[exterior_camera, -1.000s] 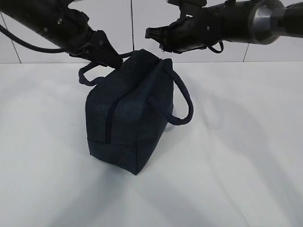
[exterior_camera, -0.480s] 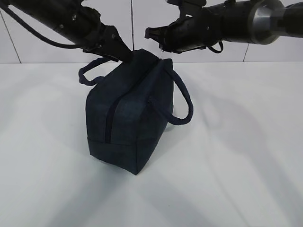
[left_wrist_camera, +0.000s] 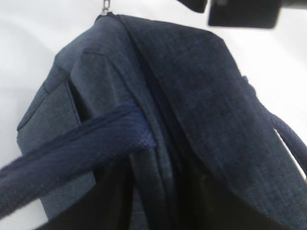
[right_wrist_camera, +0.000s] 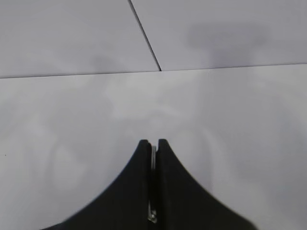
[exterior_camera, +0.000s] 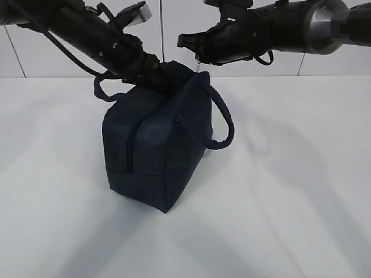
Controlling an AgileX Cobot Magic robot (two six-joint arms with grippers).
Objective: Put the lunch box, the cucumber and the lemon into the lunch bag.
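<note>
The lunch bag (exterior_camera: 159,142) stands upright on the white worktop (exterior_camera: 290,191), a little left of centre in the exterior view, its long axis running from the near lower corner back toward the tiled wall (exterior_camera: 168,23), the zipper (exterior_camera: 131,147) running down the near end and over the top ridge. Nothing of the inside of the bag can be seen from any view. The left gripper (exterior_camera: 155,72) presses into the top rear of the bag beside the far handle (exterior_camera: 104,91); its fingers are buried in dark fabric and black against navy, standing apart, with the fabric not clamped. In the left wrist view the bag fills the frame, blurred, with one handle crossing the foreground and the lower edge lost in shadow. The right gripper (exterior_camera: 196,57) hangs just above the rear top corner of the bag; in the right wrist view its fingers (right_wrist_camera: 168,191) are together, pinching a thin silver zipper pull (right_wrist_camera: 153,191) between them. The near handle (exterior_camera: 223,124) droops down the right side.
</note>
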